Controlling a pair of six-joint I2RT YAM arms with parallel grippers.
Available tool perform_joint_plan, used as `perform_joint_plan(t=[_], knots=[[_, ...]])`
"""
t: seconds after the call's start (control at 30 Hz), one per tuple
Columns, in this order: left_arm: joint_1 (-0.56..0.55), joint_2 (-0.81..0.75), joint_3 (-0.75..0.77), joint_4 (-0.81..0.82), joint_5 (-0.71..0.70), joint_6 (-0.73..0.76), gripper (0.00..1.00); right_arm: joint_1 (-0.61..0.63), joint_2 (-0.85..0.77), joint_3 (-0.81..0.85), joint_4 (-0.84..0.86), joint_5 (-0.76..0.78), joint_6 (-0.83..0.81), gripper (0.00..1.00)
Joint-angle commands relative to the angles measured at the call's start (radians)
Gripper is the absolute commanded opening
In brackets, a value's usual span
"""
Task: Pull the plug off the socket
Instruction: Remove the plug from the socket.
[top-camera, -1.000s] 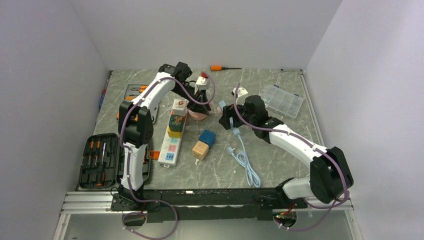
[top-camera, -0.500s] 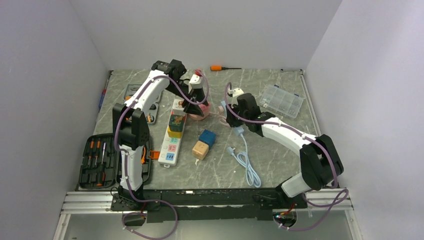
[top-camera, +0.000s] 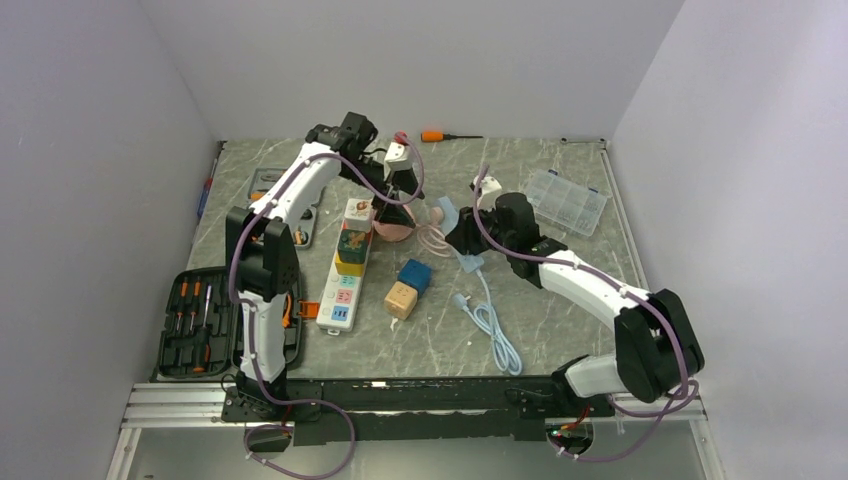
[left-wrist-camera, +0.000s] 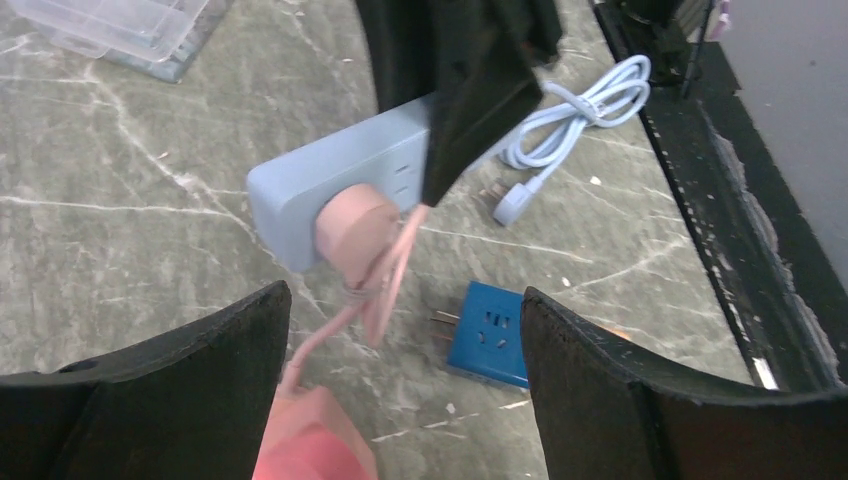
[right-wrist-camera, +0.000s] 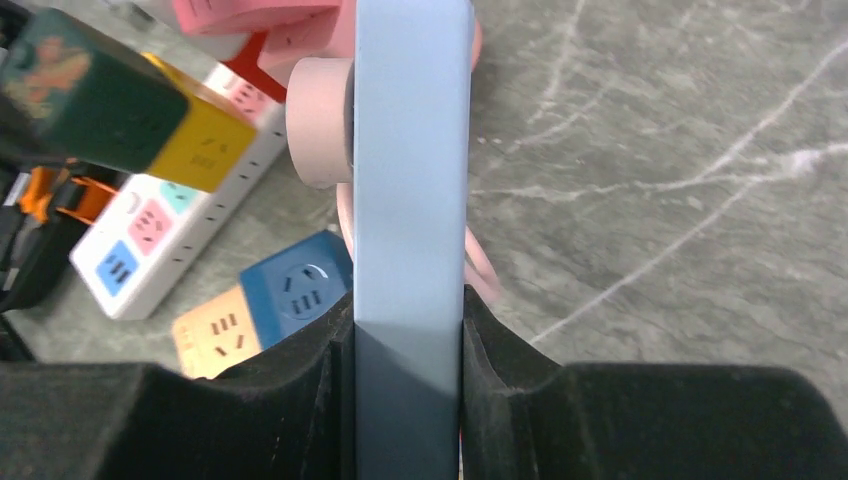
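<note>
- Lower centre of the top view: bare tabletop (top-camera: 430, 350) lies open between the tan cube (top-camera: 400, 299) and the coiled blue cable (top-camera: 492, 325).
- Left centre: the socket (top-camera: 338, 300), with adapter cubes (top-camera: 352, 245) stacked on it, forms a raised barrier.
- Left wrist view: the gap between the wide-spread left fingers (left-wrist-camera: 150, 400) is clear up to the pink plug (left-wrist-camera: 355, 225).
- Right fingers (right-wrist-camera: 230, 420) clamp the light-blue strip (left-wrist-camera: 300, 190), blocking its far end.
- A blue cube (left-wrist-camera: 490, 345) sits near the plug, lower centre.

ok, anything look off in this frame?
Yes: the light-blue power strip is tipped on edge and clamped in the right gripper, not lying flat. The round pink plug is still seated in its face, with its cord trailing loose. The left gripper is open near it, holding nothing.
</note>
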Motion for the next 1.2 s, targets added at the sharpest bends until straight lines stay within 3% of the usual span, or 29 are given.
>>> perform_joint_plan(t=[0.0,0.03,0.1,0.3,0.6,0.73,0.97,1.17], knots=[[-0.011,-0.076,-0.14,0.451,0.006,-0.316,0.86,0.005,-0.101,-0.014,0.287,-0.123,0.058,0.0],[-0.011,-0.09,-0.169,0.544,-0.005,-0.355,0.86,0.004,-0.116,-0.019,0.297,-0.124,0.059,0.0],[-0.011,-0.085,-0.168,0.558,-0.013,-0.364,0.87,0.001,-0.137,-0.03,0.318,-0.127,0.06,0.0],[-0.013,0.057,0.054,0.162,0.045,-0.154,0.87,-0.006,-0.161,-0.02,0.325,-0.14,0.062,0.0],[-0.039,0.111,0.077,-0.153,0.038,0.122,0.83,-0.009,-0.137,-0.021,0.368,-0.168,0.076,0.0],[-0.039,0.121,0.065,-0.151,0.053,0.13,0.81,-0.008,-0.131,-0.03,0.386,-0.182,0.085,0.0],[-0.039,0.06,-0.006,0.046,0.098,-0.026,0.78,-0.008,-0.109,-0.026,0.404,-0.243,0.108,0.0],[-0.039,0.079,0.051,-0.048,0.125,0.026,0.71,-0.008,-0.086,-0.024,0.414,-0.268,0.125,0.0]])
